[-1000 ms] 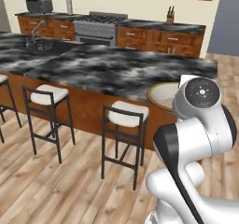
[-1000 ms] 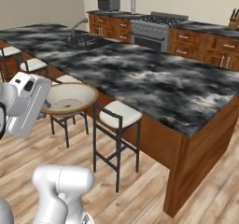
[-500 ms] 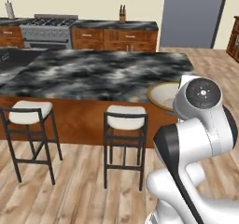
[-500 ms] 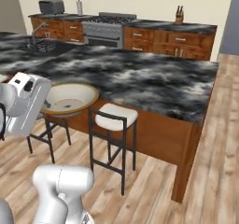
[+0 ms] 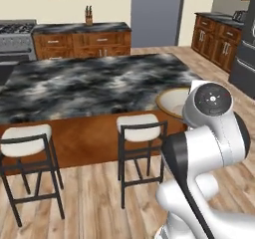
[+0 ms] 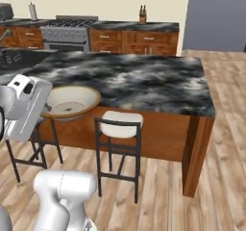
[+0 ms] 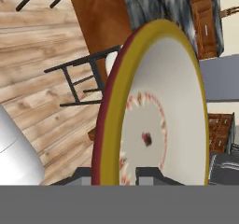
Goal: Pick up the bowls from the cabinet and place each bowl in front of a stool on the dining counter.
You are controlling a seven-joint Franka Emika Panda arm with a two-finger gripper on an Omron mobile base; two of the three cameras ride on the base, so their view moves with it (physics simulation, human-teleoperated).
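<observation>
Tool [image 7: 114, 175] clamped on bowl [image 7: 158, 111] rim | hand view: red-speckled inside | base views: mostly cream

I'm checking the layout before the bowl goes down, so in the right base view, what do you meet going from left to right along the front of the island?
Robot arm → bowl in its claw → stool → wooden end of the dining counter.

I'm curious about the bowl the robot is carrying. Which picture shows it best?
The right base view: the whole bowl shows, cream inside, held level near the dining counter. The left base view has the arm covering half of it, and the hand view crops it close up.
</observation>
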